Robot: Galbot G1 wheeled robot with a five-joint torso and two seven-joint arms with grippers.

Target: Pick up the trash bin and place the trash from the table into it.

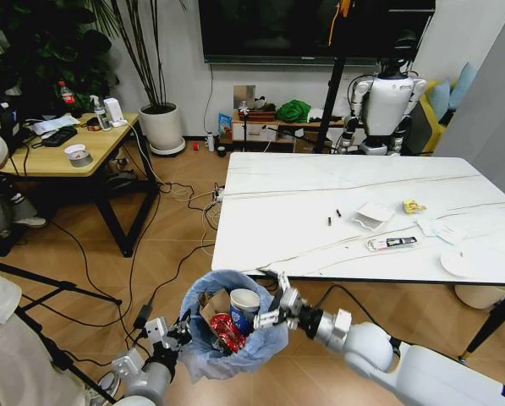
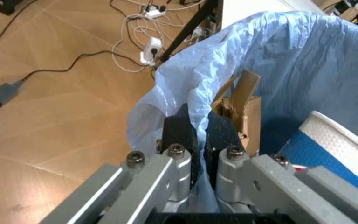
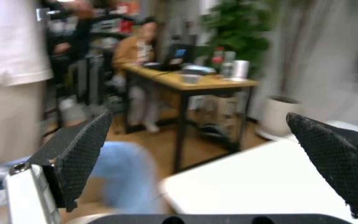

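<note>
One trash bin (image 1: 227,338) holds three pieces of litter that can be made out: one blue-and-white paper cup (image 1: 244,303), one brown torn carton (image 1: 211,304) and one red wrapper (image 1: 227,331). On the one marble-look bench (image 1: 303,211) lie one white crumpled wrapper (image 1: 373,215), one yellow scrap (image 1: 414,206), one flat packet (image 1: 392,244), one white round disc (image 1: 461,263), some white papers (image 1: 442,228) and two tiny dark bits (image 1: 333,217).

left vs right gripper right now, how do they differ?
The left gripper is shut on the rim of the trash bin, pinching the blue liner; the right gripper is open and holds nothing. The left gripper sits at the bin's near-left edge, while the right gripper hangs over the bin's far-right edge, by the table. The left one is low at the bin, below the tabletop; the right one is above the tabletop's height.
</note>
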